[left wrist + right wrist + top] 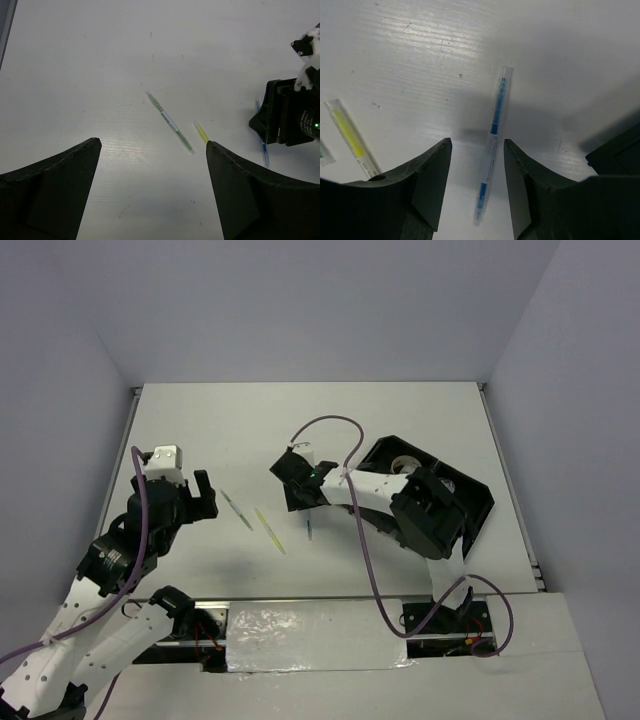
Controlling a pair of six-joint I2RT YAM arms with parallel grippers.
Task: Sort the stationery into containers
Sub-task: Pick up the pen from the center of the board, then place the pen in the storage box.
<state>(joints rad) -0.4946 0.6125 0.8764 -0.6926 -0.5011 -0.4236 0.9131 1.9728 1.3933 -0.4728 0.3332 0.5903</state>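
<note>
Top external view shows the job is not done yet. Three pens lie loose on the white surface [400,410], all to the left of the tray [478,492]. The blue pen [308,528] is nearest the tray. The yellow pen [270,530] is a bit farther from it, and the grey pen [237,510] is the farthest. None of them touch each other. I think all three have to go in the tray.

The tray is black and much bigger than any pen. The right arm covers a lot of it, so I cannot tell all that is inside. One white ring [405,462] shows in the far part of the tray. It may be a tape roll, but it is too small to be sure.

The right claw [476,150] is spread apart and grasps nothing. It hangs low over the blue pen, just left of the tray, with one finger on each side of the pen. I cannot tell if a finger touches it. My guess is that this pen gets picked up next.

The left claw [152,150] is spread apart too, with nothing in it. It is well apart from the tray, out past the grey pen.

The blue pen is long and thin. It is see-through with blue inside, and it lies flat. The yellow pen looks the same, but with yellow inside. Thin pens like these may roll or slip.
</note>
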